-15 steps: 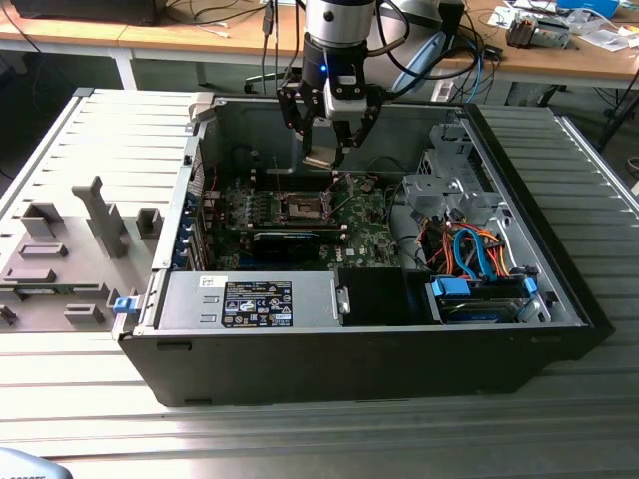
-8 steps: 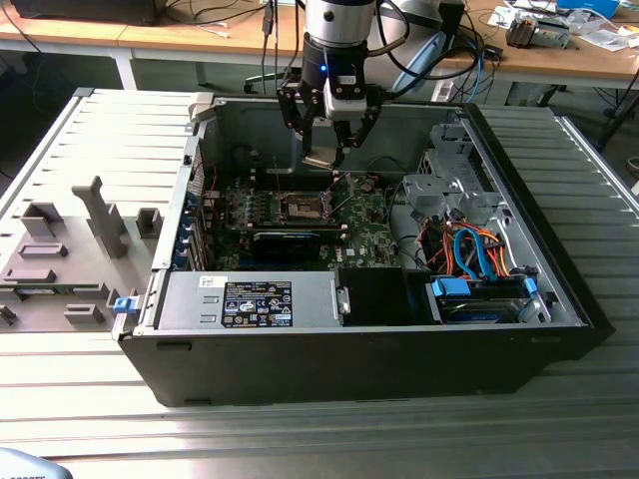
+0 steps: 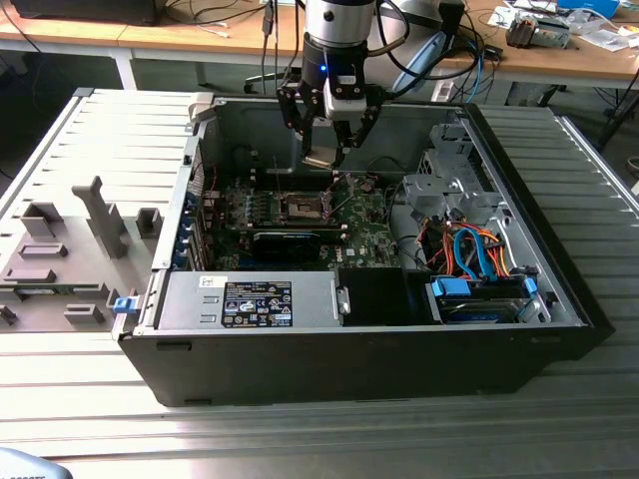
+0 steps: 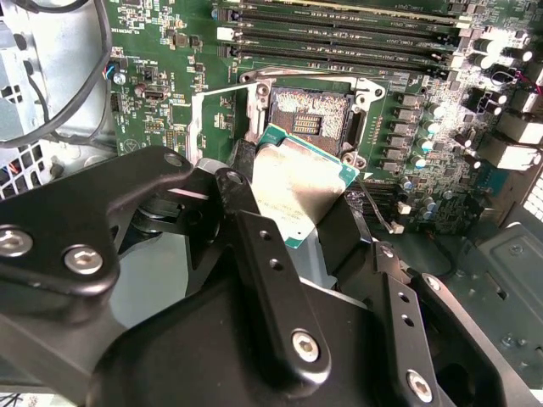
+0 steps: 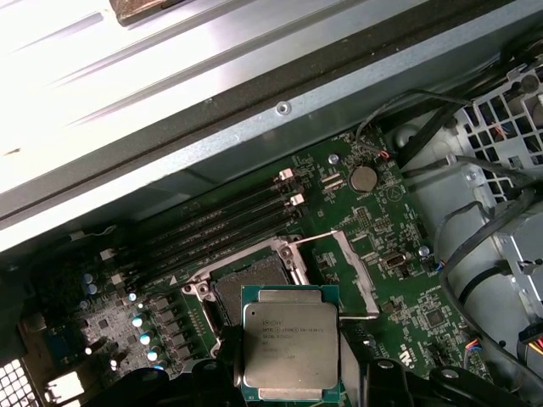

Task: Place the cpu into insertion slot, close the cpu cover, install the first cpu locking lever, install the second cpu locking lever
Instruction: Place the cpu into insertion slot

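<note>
Starting on the exterior view's left, well away from the pincer, a grey moulded tray (image 3: 60, 249) lies on the ribbed metal bench (image 3: 90, 419). Closer to the pincer sits the open computer case (image 3: 349, 369), with the green circuit board (image 3: 374, 239) lying flat inside it. The pincer (image 3: 325, 150) hangs inside the case above the board, closed on the cpu (image 3: 321, 158) and gripping it by two opposite edges. In the second wrist view the black fingers (image 4: 263, 254) clamp the chip (image 4: 301, 182) from either side. Its silver-grey top faces up in the first wrist view (image 5: 291, 339).

Below the pincer, with a clear gap under the chip, lies the insertion slot (image 3: 303, 207). Its pin field is bare in both wrist views (image 4: 310, 114) (image 5: 254, 284). The cpu cover (image 5: 350, 271) is swung open just beside the slot. The long black memory slots (image 5: 212, 225) run alongside the slot, beyond the fingertips.

On the exterior view's right of the pincer stand a metal drive cage (image 3: 449, 190) and blue and orange cables (image 3: 474, 249).
</note>
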Available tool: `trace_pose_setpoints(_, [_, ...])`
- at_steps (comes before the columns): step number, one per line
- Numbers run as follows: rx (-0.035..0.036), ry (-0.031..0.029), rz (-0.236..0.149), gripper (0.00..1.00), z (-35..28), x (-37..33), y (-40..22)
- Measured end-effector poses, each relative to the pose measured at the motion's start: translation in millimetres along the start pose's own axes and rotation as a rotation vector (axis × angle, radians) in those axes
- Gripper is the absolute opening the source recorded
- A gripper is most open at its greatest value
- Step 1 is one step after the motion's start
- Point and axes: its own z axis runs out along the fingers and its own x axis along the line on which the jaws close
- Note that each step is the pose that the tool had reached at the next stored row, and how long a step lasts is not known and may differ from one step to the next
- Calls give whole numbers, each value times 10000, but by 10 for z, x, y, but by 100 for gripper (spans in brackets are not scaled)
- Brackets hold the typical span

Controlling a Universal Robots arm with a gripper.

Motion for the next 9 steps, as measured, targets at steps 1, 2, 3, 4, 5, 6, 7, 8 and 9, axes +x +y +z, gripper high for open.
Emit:
trace_pose_setpoints(1, [2, -1, 7, 55, 0, 0, 0])
trace_pose_setpoints(2, [5, -2, 15, 55, 0, 0, 0])
trace_pose_setpoints(3, [6, -3, 16, 55, 0, 0, 0])
trace_pose_setpoints(4, [7, -3, 18, 55, 0, 0, 0])
trace_pose_setpoints(5, [10, -5, 22, 55, 0, 0, 0])
trace_pose_setpoints(6, [12, -5, 26, 55, 0, 0, 0])
trace_pose_setpoints(7, [15, -7, 30, 55, 0, 0, 0])
trace_pose_setpoints(8, [16, -7, 32, 55, 0, 0, 0])
trace_pose_setpoints(9, [24, -10, 48, 55, 0, 0, 0])
